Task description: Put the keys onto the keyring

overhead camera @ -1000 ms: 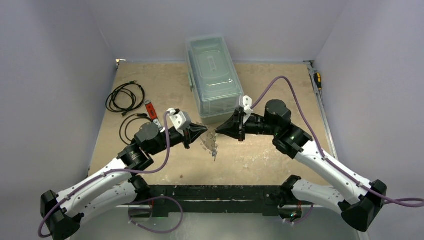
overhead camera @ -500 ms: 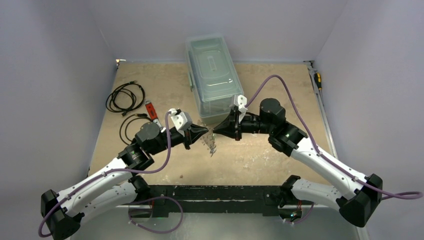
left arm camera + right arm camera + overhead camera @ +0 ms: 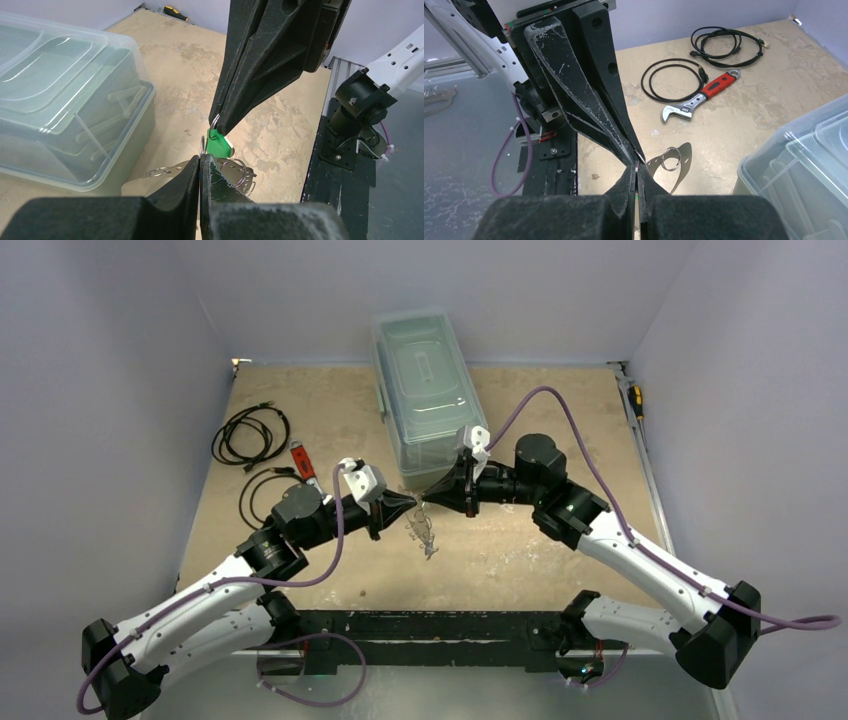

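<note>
Since the earlier views, your right gripper (image 3: pixel 428 499) has edged only slightly leftward, its tip staying close to that of the left gripper (image 3: pixel 410 503), which has scarcely shifted; the pair now stand nose to nose above the middle of the bench (image 3: pixel 300 400). Note the right gripper's jaws pressed together, clamped on the thin wire loop at the head of the green key (image 3: pixel 219 143), which hangs just below that tip in the left wrist view. Note likewise the left gripper's jaws pressed together, pinching the keyring (image 3: pixel 422 531) by a small wire ring on its flat crescent band, so that the remainder dangles beneath the two tips, clear of the bench, with small wire rings along its edge. You can see that the green key sits directly above the band and just beside the left fingertips (image 3: pixel 192 167), but whether its loop is already threaded onto the keyring, or merely held against it, cannot be told from these views. No blue key can be picked out in any view. As a judgement, you are in the threading step for the first key: both parts are lifted and brought together, the joining itself is unconfirmed, and the second key is yet to be fetched. Farther out lie a clear lidded box (image 3: pixel 425 390) behind the grippers, a red-handled wrench (image 3: pixel 701 97) and black coiled cables (image 3: pixel 250 435) to your left, and a screwdriver (image 3: pixel 634 400) at the far right edge.
</note>
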You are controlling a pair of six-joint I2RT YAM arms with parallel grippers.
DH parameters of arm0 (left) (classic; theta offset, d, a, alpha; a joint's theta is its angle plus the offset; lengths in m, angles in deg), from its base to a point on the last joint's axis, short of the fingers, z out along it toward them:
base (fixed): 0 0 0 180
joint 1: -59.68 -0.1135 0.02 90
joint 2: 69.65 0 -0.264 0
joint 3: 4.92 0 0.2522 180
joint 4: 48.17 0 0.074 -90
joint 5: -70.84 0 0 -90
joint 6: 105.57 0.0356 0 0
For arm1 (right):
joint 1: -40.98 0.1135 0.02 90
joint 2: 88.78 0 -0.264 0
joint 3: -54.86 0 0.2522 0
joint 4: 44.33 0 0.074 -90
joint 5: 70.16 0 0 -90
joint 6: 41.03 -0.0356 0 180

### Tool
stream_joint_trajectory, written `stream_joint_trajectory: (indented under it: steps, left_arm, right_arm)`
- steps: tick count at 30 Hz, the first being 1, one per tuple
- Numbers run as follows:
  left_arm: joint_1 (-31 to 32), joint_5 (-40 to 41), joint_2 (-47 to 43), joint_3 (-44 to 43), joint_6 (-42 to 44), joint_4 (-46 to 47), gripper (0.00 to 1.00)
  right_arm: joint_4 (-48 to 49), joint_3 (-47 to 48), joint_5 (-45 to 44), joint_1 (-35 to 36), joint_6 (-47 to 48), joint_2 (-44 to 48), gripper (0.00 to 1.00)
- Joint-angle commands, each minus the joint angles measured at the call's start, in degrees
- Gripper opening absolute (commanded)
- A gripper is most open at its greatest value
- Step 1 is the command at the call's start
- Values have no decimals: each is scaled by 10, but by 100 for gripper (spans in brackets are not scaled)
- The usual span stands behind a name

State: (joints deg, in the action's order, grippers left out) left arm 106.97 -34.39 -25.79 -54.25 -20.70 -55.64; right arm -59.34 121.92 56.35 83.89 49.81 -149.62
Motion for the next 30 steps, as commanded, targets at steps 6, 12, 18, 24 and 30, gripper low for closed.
stream_joint_trajectory:
  steps: [6,12,18,24,30]
  left_arm:
    - [-1,-9,-3,-30,8,20,0]
    - [-1,-2,-2,-31,8,18,0]
    - [0,-1,0,-32,7,18,0]
    - [-1,7,1,-33,6,16,0]
    - [-1,14,1,-34,6,14,0]
  right_arm:
    - [37,23,-25,5,-21,-2,0]
    - [32,26,-19,5,-23,-6,0]
    - [27,24,-21,8,-22,-8,0]
    - [35,22,-23,9,-29,-12,0]
    - [29,23,-41,13,-28,-22,0]
